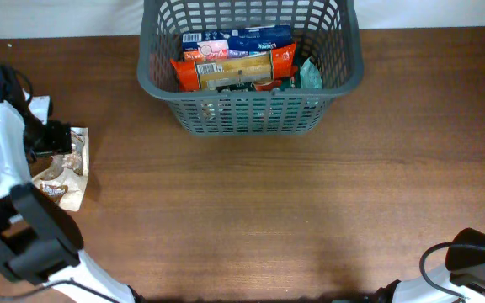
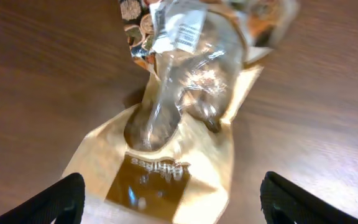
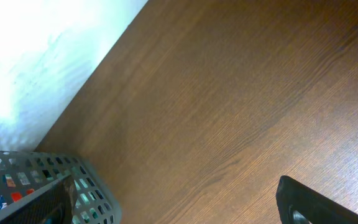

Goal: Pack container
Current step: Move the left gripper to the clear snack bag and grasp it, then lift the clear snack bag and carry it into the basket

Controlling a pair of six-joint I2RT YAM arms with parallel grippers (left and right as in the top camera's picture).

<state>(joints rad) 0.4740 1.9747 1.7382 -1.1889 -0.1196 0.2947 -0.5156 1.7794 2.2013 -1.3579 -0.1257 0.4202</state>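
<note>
- Several packets (image 1: 238, 59) are held in the basket (image 1: 251, 116).
- Left of it, a pouch (image 2: 179, 112) is overhung by the released left gripper (image 2: 173, 190).
- State of the right gripper (image 3: 319, 205) cannot be told.

Dark grey, lattice-slotted container (image 1: 251, 114). Inside: blue-white packet (image 1: 251, 38), orange-tan packet (image 1: 226, 71), teal packet (image 1: 310, 76), maybe greenish. Brown woodgrain table (image 1: 268, 210). Tan pouch (image 2: 166, 168), clear window, dark brown label. My left fingers (image 2: 55, 200) black.

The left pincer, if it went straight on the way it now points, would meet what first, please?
The left pincer would probably meet the tan-and-clear plastic snack packet lying on the brown wooden table; depth is unclear.
</note>
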